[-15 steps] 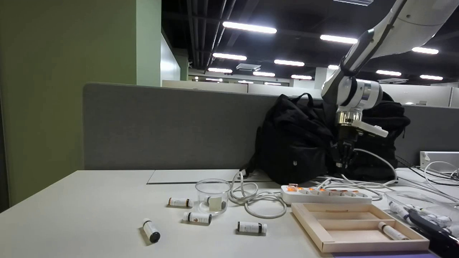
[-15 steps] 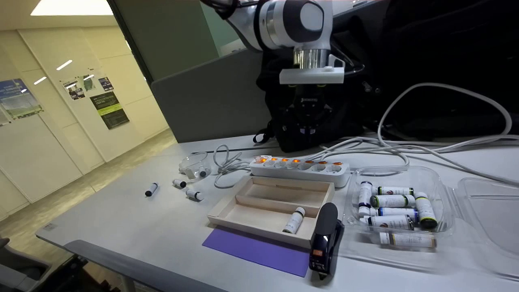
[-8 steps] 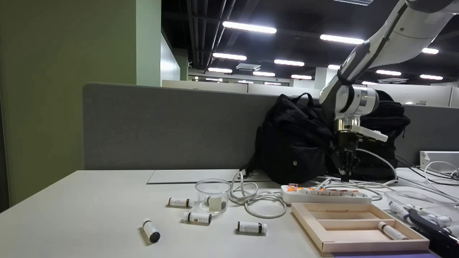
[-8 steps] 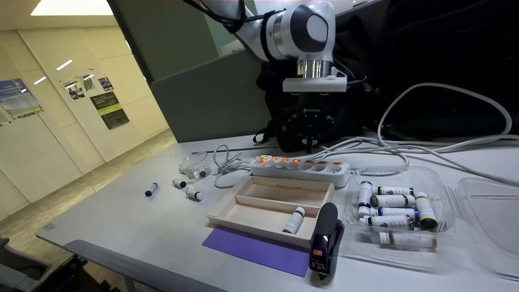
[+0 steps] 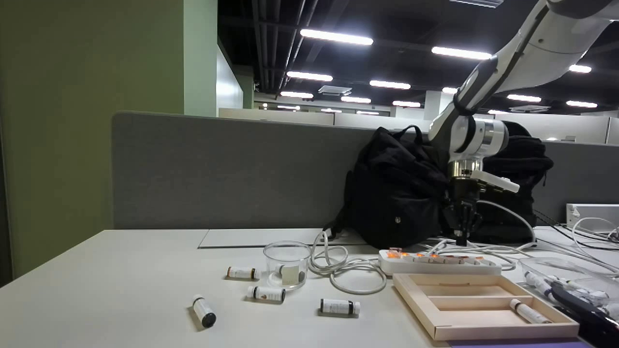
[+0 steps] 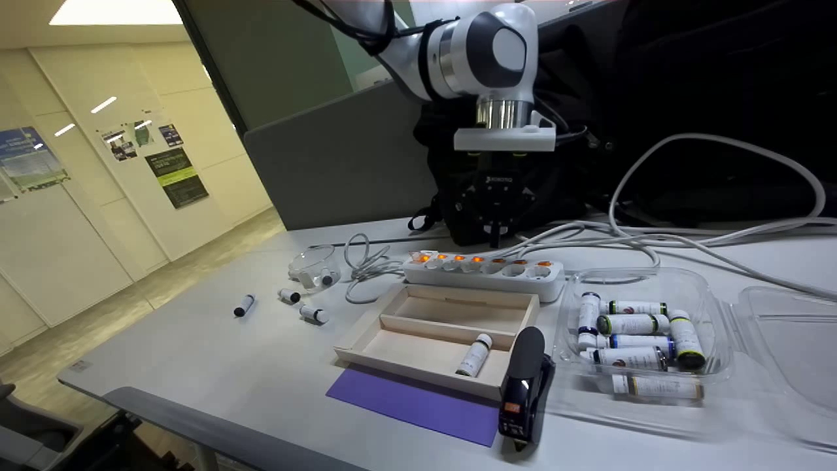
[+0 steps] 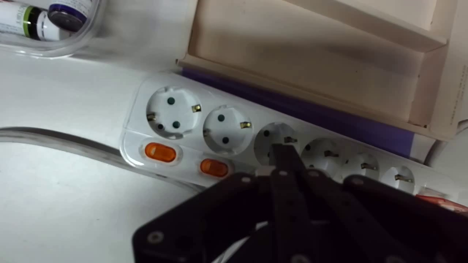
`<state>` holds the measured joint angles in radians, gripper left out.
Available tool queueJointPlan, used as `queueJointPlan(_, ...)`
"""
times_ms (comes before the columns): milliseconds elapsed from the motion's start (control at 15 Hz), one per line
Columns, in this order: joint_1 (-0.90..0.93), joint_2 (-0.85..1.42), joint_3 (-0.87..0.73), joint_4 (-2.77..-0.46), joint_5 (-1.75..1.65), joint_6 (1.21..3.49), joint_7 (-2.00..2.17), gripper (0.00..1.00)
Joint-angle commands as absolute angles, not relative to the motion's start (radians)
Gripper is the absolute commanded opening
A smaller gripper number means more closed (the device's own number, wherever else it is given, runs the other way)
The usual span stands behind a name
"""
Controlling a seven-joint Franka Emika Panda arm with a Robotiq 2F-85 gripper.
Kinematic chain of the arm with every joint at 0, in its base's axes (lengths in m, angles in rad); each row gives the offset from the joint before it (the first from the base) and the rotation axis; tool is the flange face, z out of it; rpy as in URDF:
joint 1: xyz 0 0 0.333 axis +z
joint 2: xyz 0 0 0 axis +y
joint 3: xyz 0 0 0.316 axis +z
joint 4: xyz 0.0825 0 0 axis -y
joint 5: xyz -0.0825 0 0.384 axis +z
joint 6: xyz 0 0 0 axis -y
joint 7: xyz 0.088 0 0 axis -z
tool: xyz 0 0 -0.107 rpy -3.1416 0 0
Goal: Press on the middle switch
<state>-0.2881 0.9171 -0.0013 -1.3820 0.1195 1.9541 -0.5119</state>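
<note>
In both exterior views the pincer (image 6: 495, 240) hangs pointing to six o'clock, its fingers brought together with nothing between them, just above the white power strip (image 6: 484, 281) and apart from it. The middle switch (image 6: 498, 260), taken to be the dull orange one beneath the fingers, sits, in an exterior view, on the strip's twelve o'clock edge, at three o'clock from the glowing switches (image 6: 459, 258); the wrist view seems to hide it. It is likely a stiff, slick plastic rocker: nothing to grasp, only a face to push. A closed fingertip set on one half and driven straight down should tip it. The strip looks light and may slide toward the wooden box (image 6: 418, 374) at seven o'clock, so a sideways push is risky.
</note>
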Motion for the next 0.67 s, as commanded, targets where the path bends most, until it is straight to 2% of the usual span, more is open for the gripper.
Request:
queueJointPlan(0,-0.294,0.931,0.021,-1.373,0.125,2.009,-0.496,0.00)
queueJointPlan(267,-0.285,0.951,0.027,-1.381,0.118,2.120,-0.482,0.00)
queueJointPlan(600,-0.281,0.979,0.025,-1.371,0.112,2.150,-0.461,0.00)
